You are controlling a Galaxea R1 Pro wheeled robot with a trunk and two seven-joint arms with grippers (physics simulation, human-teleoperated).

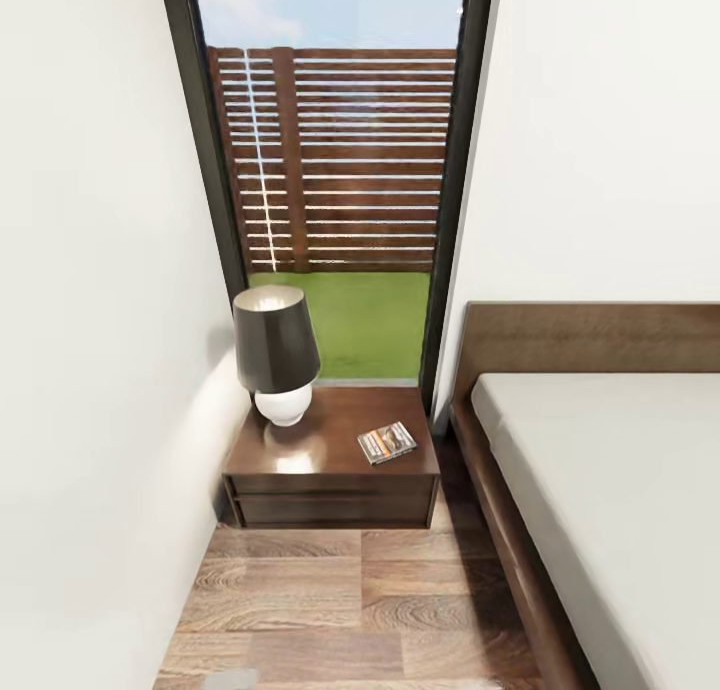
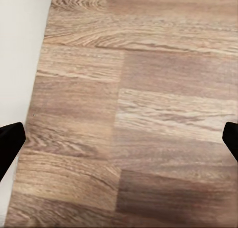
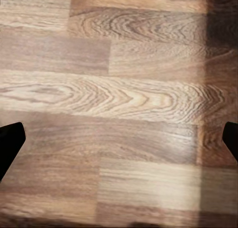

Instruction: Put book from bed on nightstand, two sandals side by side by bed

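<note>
Your book already lies on the nightstand beside the bed; both tools hang wide open and empty over floor, sandals left to pair.

A strip of bare wood floor runs up the lower middle of the head view, hemmed by the white wall on the left and the dark bed frame on the right. It ends at the nightstand. On the nightstand's top, the lamp blocks the left rear and the book lies at right front; the middle between them is open. The mattress at right lies flat and bare.
</note>
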